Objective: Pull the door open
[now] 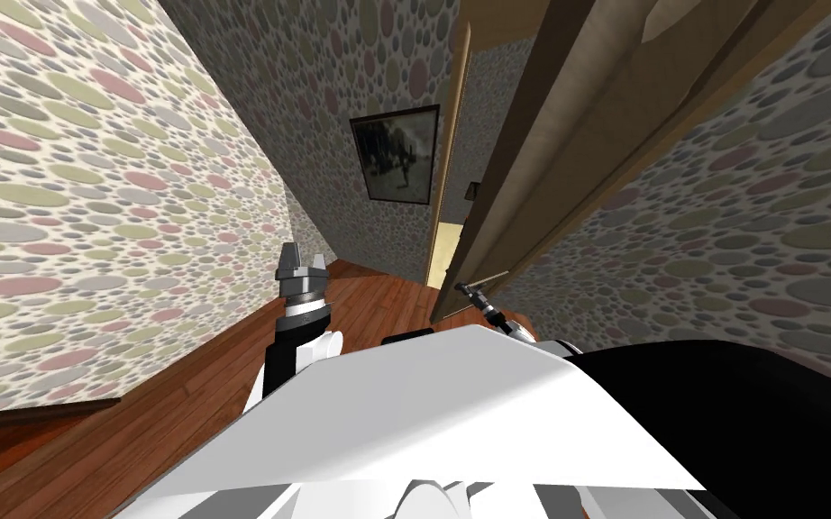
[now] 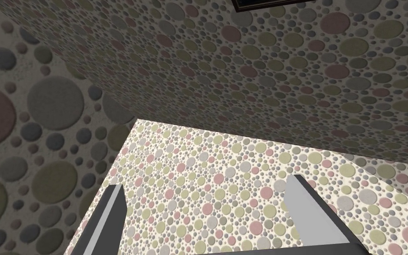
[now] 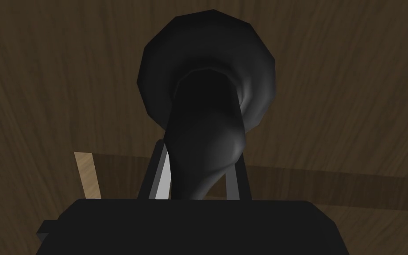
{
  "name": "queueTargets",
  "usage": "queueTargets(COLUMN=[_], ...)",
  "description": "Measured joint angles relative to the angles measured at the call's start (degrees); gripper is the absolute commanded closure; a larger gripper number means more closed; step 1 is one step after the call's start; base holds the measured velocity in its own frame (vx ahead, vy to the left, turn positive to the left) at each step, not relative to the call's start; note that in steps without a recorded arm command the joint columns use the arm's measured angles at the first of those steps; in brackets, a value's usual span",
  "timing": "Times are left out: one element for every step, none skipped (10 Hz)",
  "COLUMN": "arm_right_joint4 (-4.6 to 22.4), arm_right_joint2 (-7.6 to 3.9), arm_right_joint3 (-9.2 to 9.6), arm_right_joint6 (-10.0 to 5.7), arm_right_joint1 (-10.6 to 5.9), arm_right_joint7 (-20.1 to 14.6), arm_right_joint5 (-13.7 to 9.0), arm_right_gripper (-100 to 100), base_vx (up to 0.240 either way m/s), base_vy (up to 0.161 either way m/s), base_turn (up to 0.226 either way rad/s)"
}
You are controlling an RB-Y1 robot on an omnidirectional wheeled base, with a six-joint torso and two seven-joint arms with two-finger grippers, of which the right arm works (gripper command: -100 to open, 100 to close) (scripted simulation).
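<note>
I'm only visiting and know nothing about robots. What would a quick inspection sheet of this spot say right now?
Surface: reddish-brown wooden floor of a narrow hallway.
Job's things: brown wooden door, ajar by what looks like a narrow gap; its dark handle.
Clutter: nothing seen.
Grippers: right gripper has its fingers shut on the handle, pressing its sides; left gripper is open and empty, held above the floor away from the door.
Cables: nothing seen.
Surroundings: dotted wallpaper walls; a dark framed picture hangs beside the doorway.
</note>
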Motion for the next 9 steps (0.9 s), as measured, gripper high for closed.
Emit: queueTargets(arm_right_joint4=[-0.3, 0.5, 0.1, 0.8, 2.4, 1.2, 1.0, 0.8, 1.6], arm_right_joint2=[-0.09, -0.12, -0.48, -0.61, -0.82, -0.85, -0.73, -0.83, -0.99], arm_right_joint3=[-0.15, -0.17, -0.46, -0.57, -0.74, -1.01, -0.95, -1.14, -1.25], arm_right_joint6=[-0.52, -1.21, -1.61, -2.25, -3.32, -3.35, -3.26, -3.29, -3.73], arm_right_joint1=[0.82, 0.67, 1.43, 1.26, 0.73, 1.59, 1.72, 2.06, 1.71], arm_right_joint7=[-0.2, -0.1, -0.4, -0.4, -0.2, -0.4, -0.4, -0.5, -0.5], arm_right_joint5=[0.2, 0.3, 0.5, 0.6, 0.7, 0.8, 0.9, 0.8, 0.9], arm_right_gripper=[100, 100, 100, 100, 100, 100, 100, 100, 100], base_vx=[-0.124, -0.141, -0.117, -0.148, -0.190, -0.078, -0.134, -0.200, -0.218], base_vy=[-0.071, -0.048, -0.058, -0.065, -0.092, -0.041, -0.048, -0.079, -0.099], base_turn=[0.069, 0.158, 0.098, 0.148, 0.146, 0.039, 0.188, 0.191, 0.164])
